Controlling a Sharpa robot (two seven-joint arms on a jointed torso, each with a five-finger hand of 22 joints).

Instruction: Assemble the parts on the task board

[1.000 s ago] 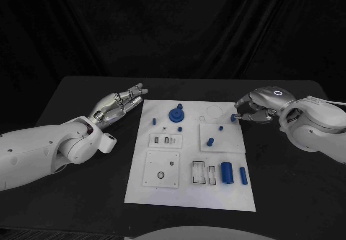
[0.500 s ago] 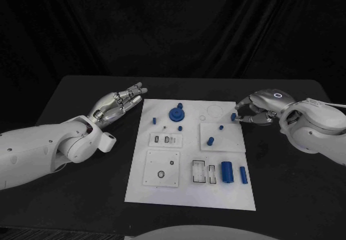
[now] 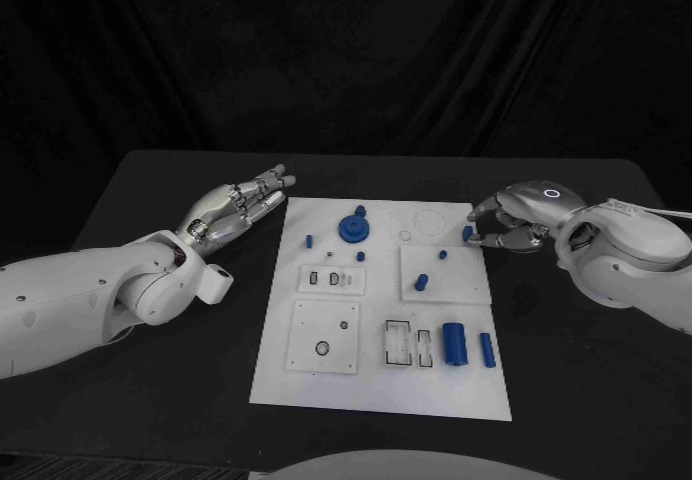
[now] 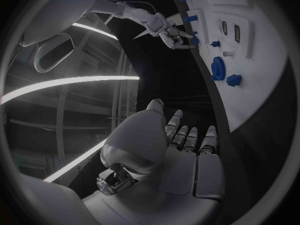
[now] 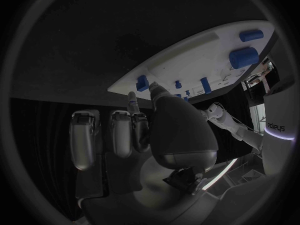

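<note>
Board (image 3: pixel 382 390) barely started, most pieces loose. Right hand (image 3: pixel 508 222) touching peg (image 3: pixel 467 234) at edge, grip unclear; left hand (image 3: pixel 231 212) open, idle.

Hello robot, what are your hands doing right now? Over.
Left hand open, idle beside task board. Right hand touching small blue part at board's edge. Nothing in the way.

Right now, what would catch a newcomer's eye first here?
The white task board in the middle of the black table, dotted with blue parts. The right hand is at its far right edge by a small blue part. The left hand hovers open beside the board's far left corner.
</note>
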